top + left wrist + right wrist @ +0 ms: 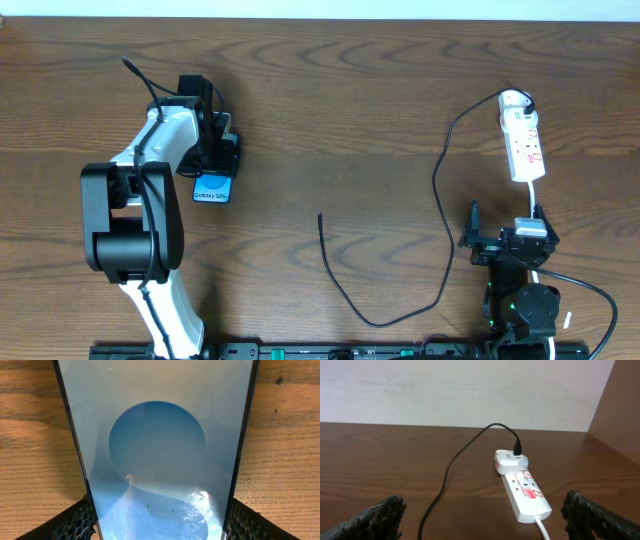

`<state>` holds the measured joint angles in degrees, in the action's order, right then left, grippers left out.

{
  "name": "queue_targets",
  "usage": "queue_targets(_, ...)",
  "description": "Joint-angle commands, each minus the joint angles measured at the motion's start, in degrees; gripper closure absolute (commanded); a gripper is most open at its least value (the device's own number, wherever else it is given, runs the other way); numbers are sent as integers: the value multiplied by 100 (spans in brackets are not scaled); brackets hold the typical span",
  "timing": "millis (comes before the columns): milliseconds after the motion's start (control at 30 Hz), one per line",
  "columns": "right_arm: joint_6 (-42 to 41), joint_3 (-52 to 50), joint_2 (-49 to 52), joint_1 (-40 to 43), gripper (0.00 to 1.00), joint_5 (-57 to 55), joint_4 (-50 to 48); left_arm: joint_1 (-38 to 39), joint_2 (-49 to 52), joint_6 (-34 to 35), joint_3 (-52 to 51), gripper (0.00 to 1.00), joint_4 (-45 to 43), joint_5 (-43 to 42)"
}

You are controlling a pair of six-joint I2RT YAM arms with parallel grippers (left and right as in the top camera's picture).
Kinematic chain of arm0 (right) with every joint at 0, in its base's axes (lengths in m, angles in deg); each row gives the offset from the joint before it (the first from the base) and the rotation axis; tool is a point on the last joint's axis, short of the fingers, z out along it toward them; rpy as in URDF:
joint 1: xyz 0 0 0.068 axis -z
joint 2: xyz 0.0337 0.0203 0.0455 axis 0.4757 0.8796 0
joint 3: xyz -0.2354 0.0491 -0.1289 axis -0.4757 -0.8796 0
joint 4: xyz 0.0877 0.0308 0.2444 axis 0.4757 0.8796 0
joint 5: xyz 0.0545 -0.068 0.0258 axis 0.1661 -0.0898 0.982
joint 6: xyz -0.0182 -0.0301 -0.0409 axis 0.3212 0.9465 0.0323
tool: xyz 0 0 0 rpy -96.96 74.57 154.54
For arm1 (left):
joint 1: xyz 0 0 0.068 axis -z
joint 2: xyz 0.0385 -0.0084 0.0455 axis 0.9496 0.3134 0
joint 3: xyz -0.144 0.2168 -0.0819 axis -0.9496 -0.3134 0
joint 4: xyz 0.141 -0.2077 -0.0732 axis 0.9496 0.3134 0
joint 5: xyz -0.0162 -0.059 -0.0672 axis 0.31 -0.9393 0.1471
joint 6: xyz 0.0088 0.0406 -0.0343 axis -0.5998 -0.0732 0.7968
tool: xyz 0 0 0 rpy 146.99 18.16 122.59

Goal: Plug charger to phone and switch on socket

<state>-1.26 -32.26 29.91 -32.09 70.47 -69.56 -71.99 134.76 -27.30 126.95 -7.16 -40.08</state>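
1. Left gripper (160,520), low over the table and well left of the socket (525,145), pinches the phone (212,187) across its width, with a pad (80,521) on each long edge.
2. Table (350,100): dark wood carrying everything, with the charger cable between the socket and the phone.
3. Right gripper (482,505), just short of the socket's near end, has its jaws spread wide with nothing between them.
4. Charger (437,190): it leaves a white adapter (511,460) at the socket's far end, then loops away left of the socket. I judge it light and limp, so a grip far from the end would let the end flop.
5. The socket lies lengthwise ahead of the right gripper. It looks light and may slide when a switch is pressed. I cannot tell whether a switch is on.
6. The phone looks stiff, with slick and likely fragile glass, so the edges are the place to grip. Its port end is not visible.
7. Plug tip (320,216): free on the wood, between socket and phone and touching neither. Pinch just behind it to steer it.
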Motion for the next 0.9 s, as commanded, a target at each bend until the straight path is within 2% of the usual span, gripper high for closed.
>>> queue_targets(0,-72,-9,-42,-39,1,-24,24,-4,57,52,-131,33,-22,-35)
queue_targets(200,-72,-9,-42,-39,1,-24,24,-4,57,52,-131,18,-22,-35)
queue_targets(867,-72,-9,-42,-39,1,-24,24,-4,57,50,-131,17,-107,-35)
